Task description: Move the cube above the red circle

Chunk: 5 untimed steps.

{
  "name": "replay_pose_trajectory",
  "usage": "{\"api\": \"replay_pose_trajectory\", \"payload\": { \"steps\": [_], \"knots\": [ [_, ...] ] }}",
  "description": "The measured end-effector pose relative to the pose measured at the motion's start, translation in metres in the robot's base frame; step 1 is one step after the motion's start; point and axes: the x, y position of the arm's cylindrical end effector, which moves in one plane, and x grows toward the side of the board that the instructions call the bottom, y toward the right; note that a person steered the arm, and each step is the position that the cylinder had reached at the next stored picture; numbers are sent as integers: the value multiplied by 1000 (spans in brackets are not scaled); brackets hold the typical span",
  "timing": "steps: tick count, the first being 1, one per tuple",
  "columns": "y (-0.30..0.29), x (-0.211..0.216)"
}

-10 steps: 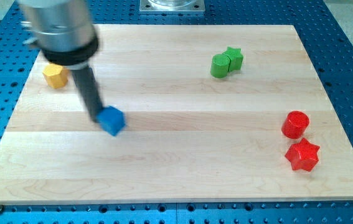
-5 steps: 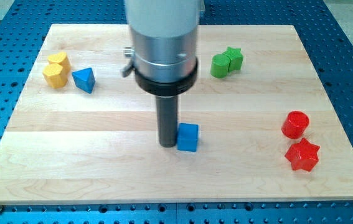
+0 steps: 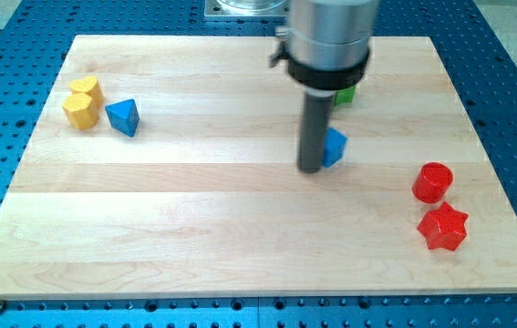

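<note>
Resting on the pale wooden board, my tip sits against the view's left side of the small blue cube, a little right of the board's middle. I have no jaws, only a straight dark rod, and it holds nothing; it just touches the cube's side. The rod covers the cube's left half, so only its right faces show. The red cylinder stands near the right edge, below and well to the right of the cube, with bare wood between them and more bare wood above it up to the top right corner. A red star block lies just below the cylinder, close to it. Behind my housing a green block peeks out near the top edge; its shape is hidden. Near the left edge sit two touching yellow blocks, and just beside them a blue triangular block.
</note>
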Motion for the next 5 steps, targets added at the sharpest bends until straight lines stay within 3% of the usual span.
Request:
{"api": "replay_pose_trajectory", "payload": {
  "steps": [2,4,5],
  "knots": [
    [-17,-46],
    [93,-37],
    [85,-52]
  ]
}}
